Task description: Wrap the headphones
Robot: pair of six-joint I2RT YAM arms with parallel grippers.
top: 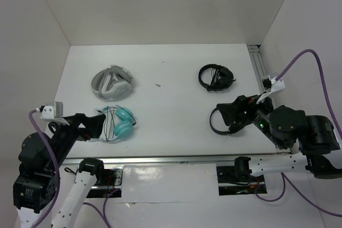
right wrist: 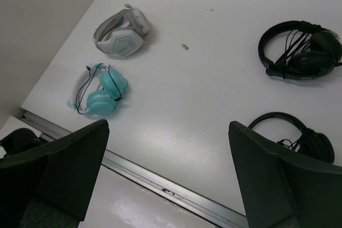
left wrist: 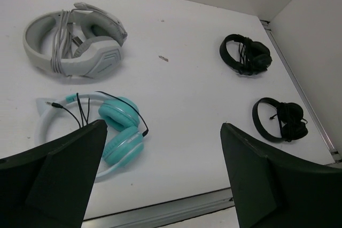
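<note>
1. The over-ear headphones with turquoise round cups and a pale translucent headband (top: 118, 125) lie flat on the white table (top: 171, 105), at the lower left of the top view.
2. Their headband arch bulges toward the left edge and the cups sit to the right, so the long axis runs left to right. A thin black cable (left wrist: 79, 109) lies loosely across the band and cups.
3. The left gripper (left wrist: 163, 126) is spread wide and empty, at the headband's side.
4. The right gripper (right wrist: 169, 124) is also spread and empty, by the nearer black headphones (right wrist: 296, 134).
</note>
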